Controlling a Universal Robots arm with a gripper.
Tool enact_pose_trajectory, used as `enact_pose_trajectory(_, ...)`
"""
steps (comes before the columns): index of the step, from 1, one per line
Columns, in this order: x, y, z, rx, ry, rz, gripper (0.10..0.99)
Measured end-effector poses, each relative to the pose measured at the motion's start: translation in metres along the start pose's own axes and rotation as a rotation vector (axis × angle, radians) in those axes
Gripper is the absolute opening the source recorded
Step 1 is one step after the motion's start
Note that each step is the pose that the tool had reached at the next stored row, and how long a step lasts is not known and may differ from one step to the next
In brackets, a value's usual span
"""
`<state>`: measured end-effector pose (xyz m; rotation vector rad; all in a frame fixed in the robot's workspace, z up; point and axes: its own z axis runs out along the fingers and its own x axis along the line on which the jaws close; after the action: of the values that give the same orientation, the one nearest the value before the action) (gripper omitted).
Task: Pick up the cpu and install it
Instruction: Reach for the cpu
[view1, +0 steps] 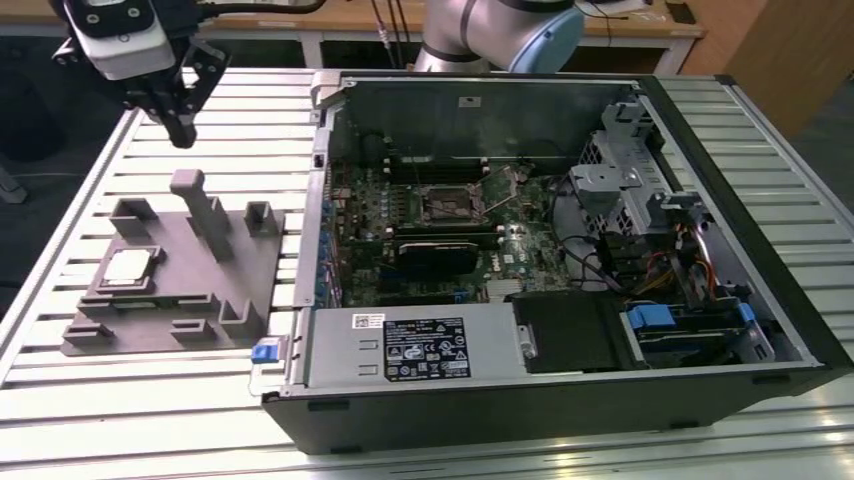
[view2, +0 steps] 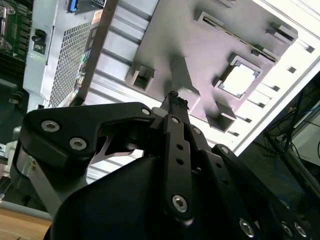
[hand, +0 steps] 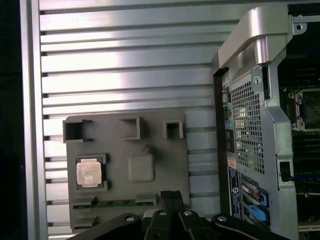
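Note:
The cpu (view1: 127, 268) is a small silvery square chip lying flat in a recess of the grey fixture plate (view1: 174, 310) on the exterior view's left. Both wrist views show the cpu (view2: 239, 80) (hand: 90, 173) from above. My gripper (view1: 179, 132) hangs high over the fixture plate, well apart from the chip. Its black fingers (hand: 172, 196) lie pressed together with nothing between them, and the second wrist view shows the same closed gripper (view2: 173, 97). The black socket (view1: 447, 204) sits in the middle of the motherboard inside the open case.
The open computer case (view1: 320, 110) stands right beside the fixture, its metal side wall (hand: 250, 100) rising above the slatted table (view1: 80, 400). Tall grey posts (view1: 200, 205) stand on the fixture next to the chip. Drive bays and cables (view1: 654, 240) fill the case's right side.

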<state>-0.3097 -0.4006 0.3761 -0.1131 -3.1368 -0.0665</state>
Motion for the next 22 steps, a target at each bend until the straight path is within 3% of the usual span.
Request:
enact_pose_trajectory(7, 0.01, -0.0026, 0.003, 0.0, 0.0014, -0.032, 0.106)
enact_pose_trajectory(22, 0.0482, -0.0072, 0.0092, 0.001, 0.009, -0.038, 0.106)
